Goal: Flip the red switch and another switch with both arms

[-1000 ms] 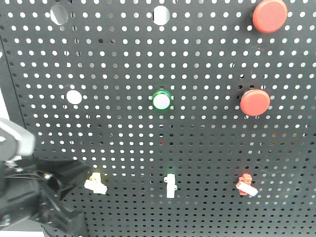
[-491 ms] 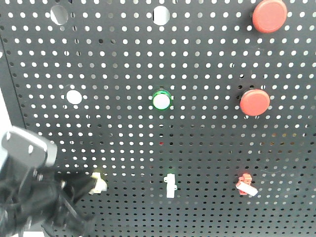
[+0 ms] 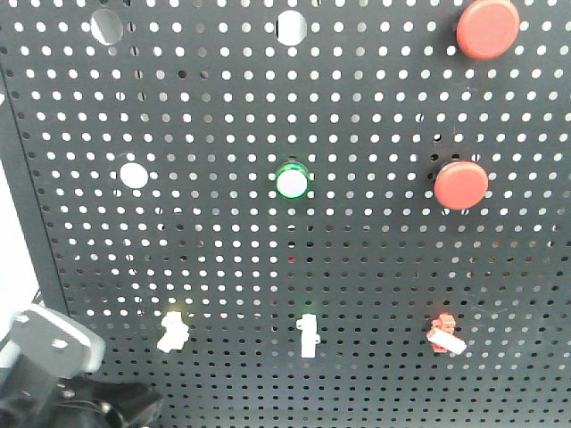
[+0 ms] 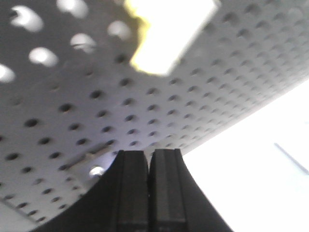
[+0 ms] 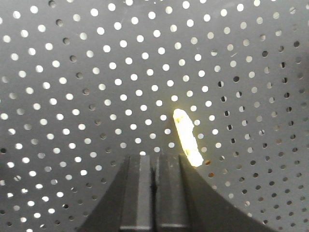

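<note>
A big black board (image 3: 375,107) full of little holes filled the front view. The left arm (image 3: 53,379) sat at 7 o'clock, a dark blurry shape with a grey block on top.

Two round red buttons were on the board, the top one (image 3: 487,28) at 1 o'clock and the lower one (image 3: 460,185) at 3 o'clock. A green-ringed button (image 3: 292,181) was near the middle.

Three small switches sat in a row low down. The red switch (image 3: 444,333) was at 5 o'clock, the green switch (image 3: 308,335) at 6 o'clock and the yellow switch (image 3: 172,332) at 7 o'clock, near the arm but apart from it.

The wrist views showed the grippers. The left gripper (image 4: 148,159) was squeezed closed on nothing, with the yellow switch (image 4: 169,34) big and blurry at 12 o'clock. The right gripper (image 5: 154,164) was closed on nothing too. A bright lever (image 5: 187,137) glowed just beside it at 1 o'clock; I could not tell which switch it was.
</note>
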`<state>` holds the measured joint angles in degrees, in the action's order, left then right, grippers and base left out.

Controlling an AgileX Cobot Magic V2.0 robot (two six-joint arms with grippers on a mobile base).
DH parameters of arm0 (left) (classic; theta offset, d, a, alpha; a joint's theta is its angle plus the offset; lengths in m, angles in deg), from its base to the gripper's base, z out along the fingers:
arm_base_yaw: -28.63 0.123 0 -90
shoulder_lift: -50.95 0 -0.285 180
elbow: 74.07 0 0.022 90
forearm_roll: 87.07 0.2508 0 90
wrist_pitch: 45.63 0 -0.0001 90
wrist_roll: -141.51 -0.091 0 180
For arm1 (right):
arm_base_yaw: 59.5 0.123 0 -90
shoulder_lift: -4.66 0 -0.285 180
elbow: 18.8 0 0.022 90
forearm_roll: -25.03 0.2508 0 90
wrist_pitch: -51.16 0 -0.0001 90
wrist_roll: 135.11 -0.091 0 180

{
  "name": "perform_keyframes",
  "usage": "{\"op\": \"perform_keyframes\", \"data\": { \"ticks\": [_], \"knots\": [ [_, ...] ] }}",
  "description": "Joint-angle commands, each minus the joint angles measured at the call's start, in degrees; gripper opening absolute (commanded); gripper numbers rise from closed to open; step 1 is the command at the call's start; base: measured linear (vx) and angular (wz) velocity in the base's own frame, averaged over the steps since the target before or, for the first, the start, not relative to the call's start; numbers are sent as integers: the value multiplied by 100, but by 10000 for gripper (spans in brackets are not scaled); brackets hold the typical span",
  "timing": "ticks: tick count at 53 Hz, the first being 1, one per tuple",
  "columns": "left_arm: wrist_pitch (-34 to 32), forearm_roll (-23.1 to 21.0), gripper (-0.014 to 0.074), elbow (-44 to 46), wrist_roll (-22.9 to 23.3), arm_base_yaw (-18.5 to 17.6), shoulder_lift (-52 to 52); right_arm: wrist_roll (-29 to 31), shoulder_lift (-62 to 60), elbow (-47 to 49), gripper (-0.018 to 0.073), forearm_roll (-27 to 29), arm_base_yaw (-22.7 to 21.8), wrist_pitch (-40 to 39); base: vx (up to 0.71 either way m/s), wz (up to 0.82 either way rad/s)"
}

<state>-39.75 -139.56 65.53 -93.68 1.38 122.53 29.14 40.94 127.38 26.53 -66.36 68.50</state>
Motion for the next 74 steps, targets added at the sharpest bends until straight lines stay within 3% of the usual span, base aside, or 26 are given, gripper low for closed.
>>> {"op": "perform_keyframes", "data": {
  "ticks": [1,6,14,27,30,34,49,63,74],
  "knots": [
    [-259,-123,3,163,31,-41,-519,96,126,183,-6,210,4,-221,0,0],
    [-253,-123,3,157,31,-41,-951,558,283,183,-6,705,4,68,0,0],
    [-234,-117,3,157,31,-41,-1576,2394,636,183,-6,2229,4,452,0,0],
    [-149,-56,3,157,12,-41,-2183,6644,1492,183,-6,6350,4,1593,0,0],
    [-106,-56,3,157,12,-41,-2234,7261,1747,183,-6,7082,4,1888,0,0],
    [-32,1,3,157,12,-41,-2264,7682,2111,183,-6,7607,4,2246,0,0],
    [18,92,3,157,12,-41,-2264,8104,2794,183,-6,7923,159,2726,0,0],
    [17,92,3,157,12,-36,-2271,8247,2924,183,-6,7914,1154,1282,0,0],
    [48,185,3,157,19,-36,-2270,8281,3139,183,-6,7904,1306,838,0,0]
  ]
}}
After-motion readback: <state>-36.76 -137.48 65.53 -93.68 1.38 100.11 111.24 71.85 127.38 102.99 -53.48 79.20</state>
